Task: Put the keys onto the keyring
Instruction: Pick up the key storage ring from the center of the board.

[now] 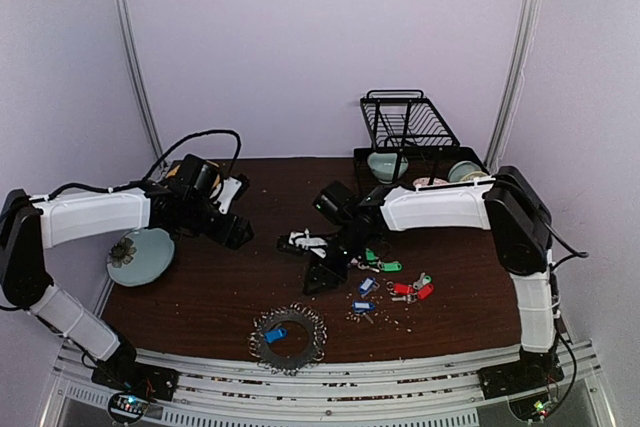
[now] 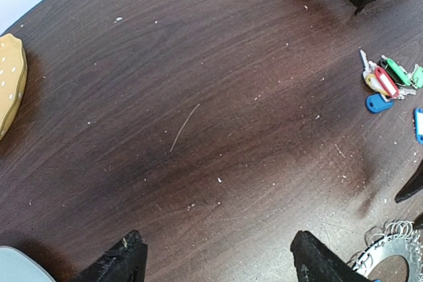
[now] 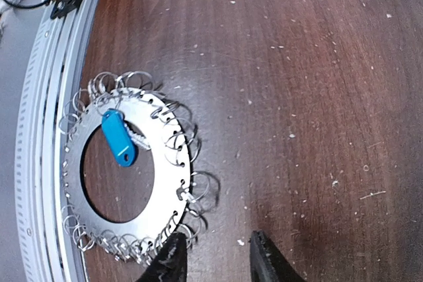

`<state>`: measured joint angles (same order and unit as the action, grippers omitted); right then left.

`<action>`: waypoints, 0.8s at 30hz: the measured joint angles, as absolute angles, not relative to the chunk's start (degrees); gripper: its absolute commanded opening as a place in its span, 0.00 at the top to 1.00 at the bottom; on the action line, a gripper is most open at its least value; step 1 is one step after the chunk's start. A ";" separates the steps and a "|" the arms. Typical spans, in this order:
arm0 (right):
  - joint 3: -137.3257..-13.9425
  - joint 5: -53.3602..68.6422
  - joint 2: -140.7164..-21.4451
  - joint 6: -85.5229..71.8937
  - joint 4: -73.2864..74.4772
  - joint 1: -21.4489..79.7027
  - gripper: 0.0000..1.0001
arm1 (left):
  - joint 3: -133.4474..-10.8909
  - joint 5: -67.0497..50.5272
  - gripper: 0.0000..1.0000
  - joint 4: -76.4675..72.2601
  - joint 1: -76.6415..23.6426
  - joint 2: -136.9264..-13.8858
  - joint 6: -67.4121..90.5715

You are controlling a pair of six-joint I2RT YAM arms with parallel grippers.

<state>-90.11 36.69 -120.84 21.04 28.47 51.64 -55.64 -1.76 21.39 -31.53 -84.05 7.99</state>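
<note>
At the table [image 3: 297,97] edge, keyring [image 3: 173,163].

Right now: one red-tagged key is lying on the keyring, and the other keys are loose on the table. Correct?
Not red. The key lying on the keyring has a blue tag, as the right wrist view shows. The other keys are loose on the table.
</note>
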 measured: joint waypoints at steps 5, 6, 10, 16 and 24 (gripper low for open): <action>-94.19 39.92 -126.37 26.79 30.26 50.61 0.68 | -55.64 -1.65 0.21 21.47 -31.44 -84.66 7.88; -94.24 40.12 -126.72 26.87 30.48 50.68 0.70 | -55.64 -1.63 0.21 21.50 -31.42 -84.71 7.79; -99.09 40.38 -129.10 25.02 34.70 50.92 0.71 | -55.64 -1.63 0.21 21.52 -31.11 -84.79 7.68; -99.81 40.36 -130.13 21.02 37.30 52.27 0.72 | -55.64 -1.74 0.21 21.52 -30.76 -84.77 7.60; -100.01 39.99 -130.63 18.00 38.92 53.63 0.78 | -55.64 -2.17 0.21 21.52 -30.17 -84.75 7.60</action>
